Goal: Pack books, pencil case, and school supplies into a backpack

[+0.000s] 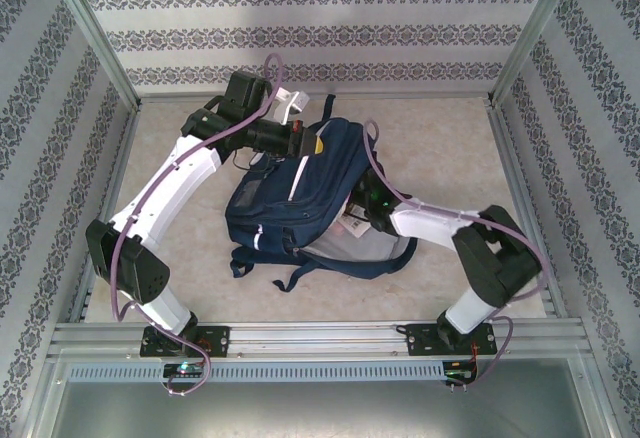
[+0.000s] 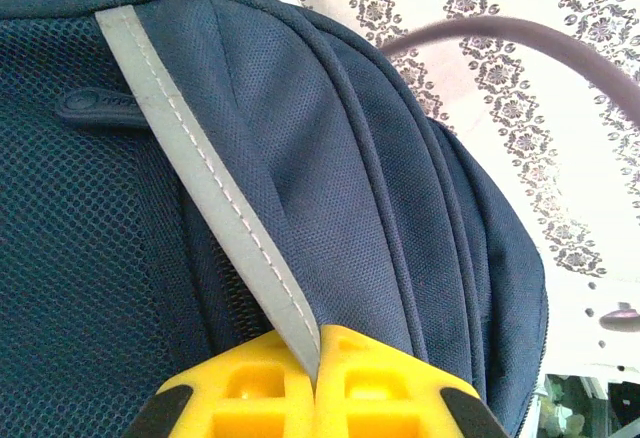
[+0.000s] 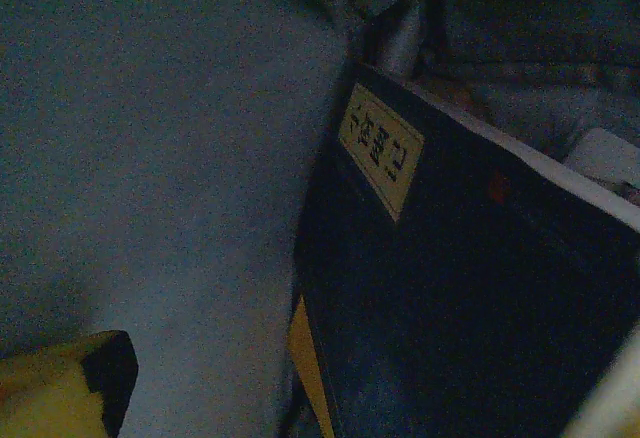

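Backpack (image 1: pixel 290 198), dark navy, lies on its side mid-table (image 1: pixel 440 138), dark straps (image 1: pixel 330 268) trailing toward the near edge. Left arm reaches across to the pack's far end; left gripper (image 1: pixel 318 144) sits against the top of the bag. Left wrist view: the yellow fingers (image 2: pixel 250 393) are pressed together, pinching the lower end of the grey reflective stripe (image 2: pixel 200 158) that runs diagonally down the navy fabric (image 2: pixel 400 208). Right arm bends in from the right side, wrist buried in the pack's opening on the side facing it. Right wrist view is dim, inside the bag: right gripper (image 3: pixel 350 378) has its fingers spread wide, one yellow fingertip (image 3: pixel 70 388) at lower left and a pale blur of the other at lower right, nothing clamped between them. A thin dark navy book (image 3: pixel 480 288) with a gold label (image 3: pixel 380 148) rests tilted inside against the grey lining (image 3: pixel 150 158). An orange-yellow edge (image 3: pixel 308 358) shows just under its lower corner, touching it. A small pale item (image 3: pixel 605 158) lies beyond the book's upper edge, too dark to identify.
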`<action>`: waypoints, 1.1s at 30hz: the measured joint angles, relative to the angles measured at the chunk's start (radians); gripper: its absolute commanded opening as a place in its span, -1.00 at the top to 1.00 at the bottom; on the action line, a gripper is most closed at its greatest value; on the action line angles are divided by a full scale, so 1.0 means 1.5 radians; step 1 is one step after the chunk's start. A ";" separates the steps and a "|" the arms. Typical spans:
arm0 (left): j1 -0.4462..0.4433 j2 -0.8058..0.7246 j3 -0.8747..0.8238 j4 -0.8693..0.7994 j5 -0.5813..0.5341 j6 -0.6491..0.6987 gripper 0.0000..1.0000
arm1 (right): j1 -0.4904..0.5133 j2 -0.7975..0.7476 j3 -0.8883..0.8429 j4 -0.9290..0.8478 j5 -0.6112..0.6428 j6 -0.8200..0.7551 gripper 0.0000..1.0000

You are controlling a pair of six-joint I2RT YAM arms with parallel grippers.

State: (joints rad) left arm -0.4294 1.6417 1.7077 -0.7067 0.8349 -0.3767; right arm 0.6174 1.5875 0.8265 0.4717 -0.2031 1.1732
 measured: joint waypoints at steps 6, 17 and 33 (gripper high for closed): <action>0.010 0.000 -0.031 0.035 0.012 -0.014 1.00 | -0.010 -0.097 -0.042 -0.080 0.001 -0.078 -0.79; 0.012 -0.002 -0.066 0.057 -0.024 -0.043 1.00 | -0.030 -0.398 -0.111 -0.328 0.110 -0.212 -0.71; -0.041 0.074 -0.136 0.137 -0.141 -0.162 1.00 | -0.159 -0.462 -0.211 -0.601 0.235 -0.167 -0.23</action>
State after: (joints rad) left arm -0.4915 1.7523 1.5032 -0.5007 0.6231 -0.6193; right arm 0.3782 0.8944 0.5102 -0.4294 0.1497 0.9226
